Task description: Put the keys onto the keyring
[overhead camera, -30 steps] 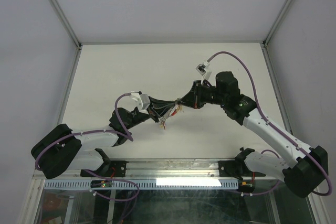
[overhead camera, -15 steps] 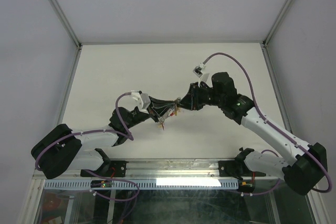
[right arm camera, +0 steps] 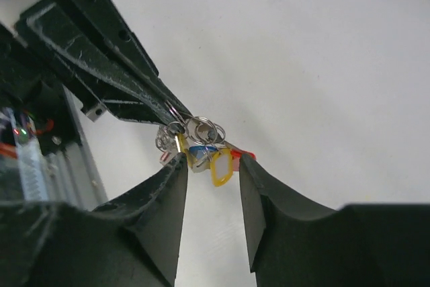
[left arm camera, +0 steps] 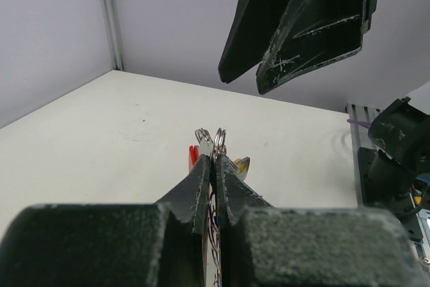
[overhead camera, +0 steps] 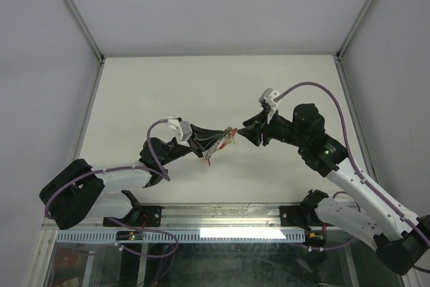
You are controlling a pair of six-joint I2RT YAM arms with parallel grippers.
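The left gripper [left arm camera: 213,165] has its two black fingers pressed flat together, pinching the keys [right arm camera: 201,144] at their very tip. The bundle hangs in the air above the pale table [overhead camera: 168,85], roughly at its middle, in the space between the two arms. From the right wrist view the bundle shows as a few small silvery split rings [right arm camera: 203,129] bunched against the left fingertips, with a blue tag [right arm camera: 200,153] under them and a yellow tag [right arm camera: 220,167] dangling lowest. A red piece [right arm camera: 244,156] pokes out on the far side of the yellow tag. Whether it belongs to the keyring or is only a key tag cannot be told, since the left fingers cover most of the cluster. The right gripper [overhead camera: 250,135] faces the left one, tip to tip, with its fingers [right arm camera: 164,206] spread apart and nothing between the pads. Its tips sit just beside the bundle without touching it. In the left wrist view the right gripper hangs above and beyond the clamped rings, its scuffed fingers angled down towards them.
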